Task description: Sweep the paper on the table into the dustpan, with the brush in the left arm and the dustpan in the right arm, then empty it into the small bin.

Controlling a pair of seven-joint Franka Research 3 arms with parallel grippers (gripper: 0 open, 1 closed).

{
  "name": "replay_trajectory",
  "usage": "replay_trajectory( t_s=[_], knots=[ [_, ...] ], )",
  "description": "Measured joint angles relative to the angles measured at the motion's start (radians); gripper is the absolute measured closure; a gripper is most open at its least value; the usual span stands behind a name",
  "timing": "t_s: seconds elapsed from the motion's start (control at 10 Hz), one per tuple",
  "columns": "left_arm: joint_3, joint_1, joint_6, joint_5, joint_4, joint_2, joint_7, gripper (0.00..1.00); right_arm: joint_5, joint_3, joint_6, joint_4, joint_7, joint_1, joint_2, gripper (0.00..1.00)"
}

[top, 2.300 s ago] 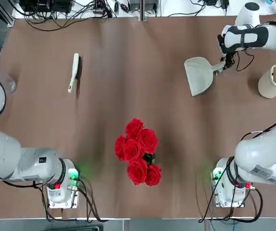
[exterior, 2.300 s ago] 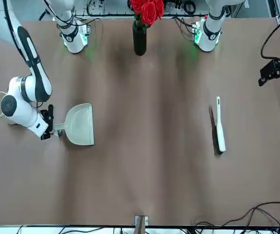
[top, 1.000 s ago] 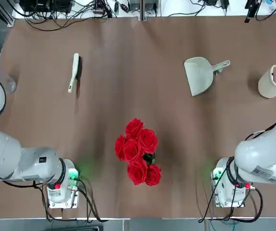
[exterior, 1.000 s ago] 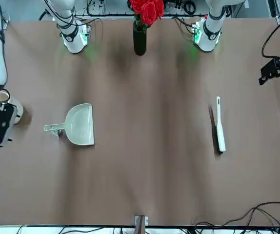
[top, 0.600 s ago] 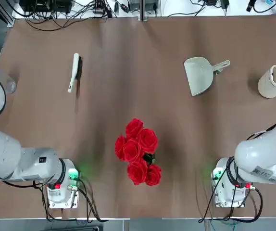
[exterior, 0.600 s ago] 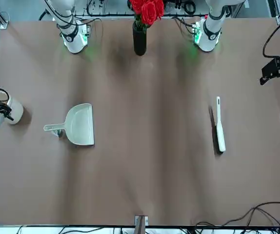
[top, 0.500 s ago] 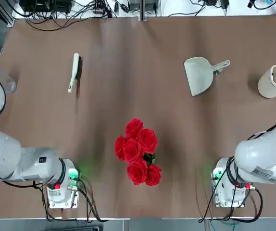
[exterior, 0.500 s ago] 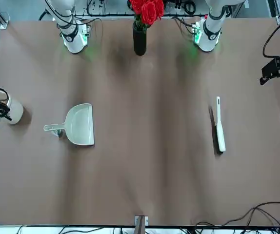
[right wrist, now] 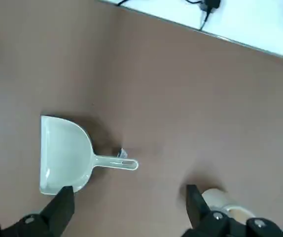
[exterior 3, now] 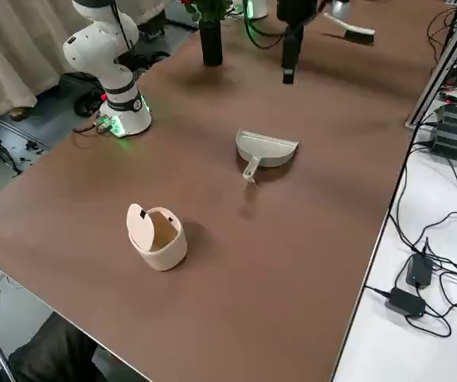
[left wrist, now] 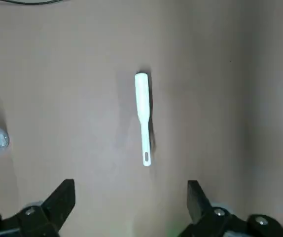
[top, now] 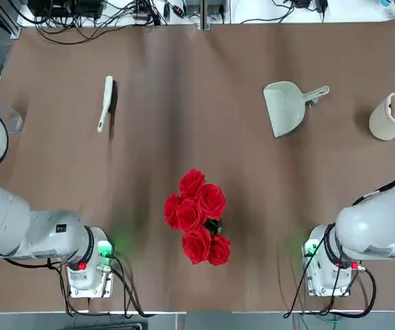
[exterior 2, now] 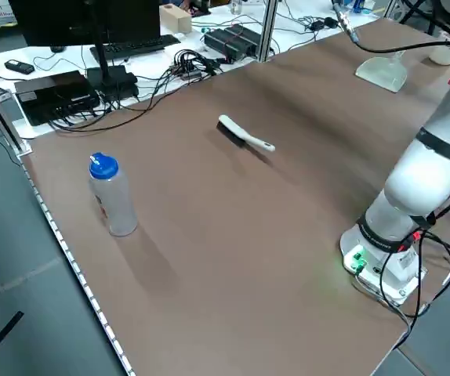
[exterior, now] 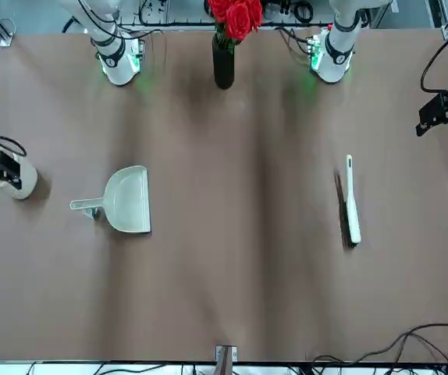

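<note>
Dustpan [exterior: 130,201] flat on table [exterior: 232,297], right half, mouth toward brush side. Handle [right wrist: 119,162] toward robot's right, long axis roughly crosswise, slight slant away from bases. Small clear piece beside handle; not identifiable.

From right gripper [right wrist: 130,190]: dustpan inward, to robot's left, and seemingly a little farther from bases. Handle the nearer end; right arm clearly the nearer arm. Right gripper raised, in front of bin [exterior 3: 165,251] in front view, pincer wide apart, gripping nothing. Bin upright, lid [exterior 3: 140,228] open.

Farther out, to robot's left: brush [exterior: 353,211], lying on table, handle end toward bases, bristles facing down. Left gripper [left wrist: 131,183] above table on far left, apart, likewise without load; brush inward of it.

Paper: not made out in any view; stage therefore uncertain, start or finish. If sweeping still due, likely next: right gripper inward, jaws across handle, then down. Risk, by judgement: bin knocked by a low path, or thin handle pushed along instead of pinched.
</note>
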Motion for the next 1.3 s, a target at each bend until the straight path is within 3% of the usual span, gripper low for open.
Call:
replay_trajectory(
  t_s=[0.1,0.3,0.6,1.3],
  knots=[
    [0.0,0.0,0.0,0.0,0.0,0.0,0.0,0.0,0.023,-0.037,-0.004,-0.017,0.077,0.027,-0.034,0.0],
    [0.0,0.0,0.0,0.0,0.0,0.0,0.0,0.0,0.035,-0.061,-0.01,-0.077,0.189,0.06,-0.102,0.0],
    [0.0,0.0,0.0,0.0,0.0,0.0,0.0,0.0,0.061,-0.126,-0.058,-0.126,0.252,0.113,-0.176,0.0],
    [0.0,0.0,0.0,0.0,0.0,0.0,0.0,0.0,0.092,-0.133,-0.088,-0.147,0.263,0.125,-0.183,0.0]
  ],
)
